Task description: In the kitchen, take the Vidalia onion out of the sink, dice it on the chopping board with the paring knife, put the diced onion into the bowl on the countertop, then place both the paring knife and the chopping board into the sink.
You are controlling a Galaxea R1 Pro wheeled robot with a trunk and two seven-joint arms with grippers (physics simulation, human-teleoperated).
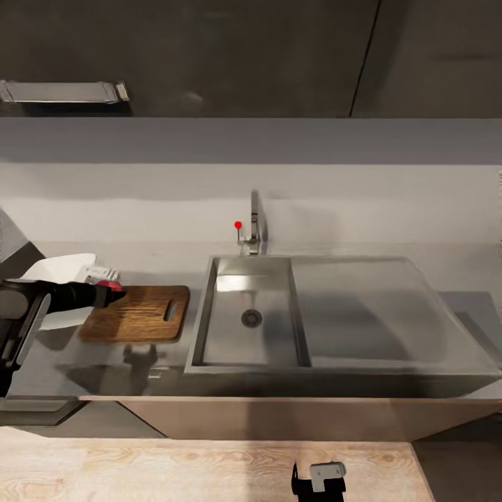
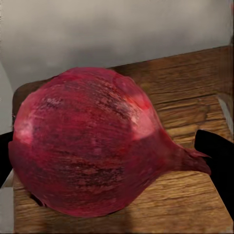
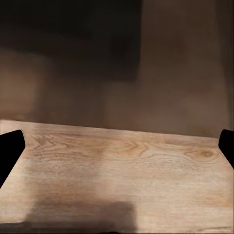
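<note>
Robot carries onion to the board, ready for dicing

Head view: the left gripper (image 1: pixel 111 289), arm stretched level from the robot's left side, holds the small round pinkish-red Vidalia onion (image 1: pixel 109 285) over the far-left corner of the rectangular dark-brown wooden chopping board (image 1: pixel 139 314), which lies beside the stainless-steel sink (image 1: pixel 251 314) on the smooth grey countertop (image 1: pixel 63 348), the shallow white square bowl (image 1: pixel 66 268) close behind. Left wrist view: black fingers (image 2: pixel 217 161) are closed against the onion's sides, just above the wood. Right wrist view: the right gripper (image 3: pixel 119 146) hangs spread and empty over pale wood-grain flooring (image 3: pixel 122 165), apparently held low in reserve.
</note>
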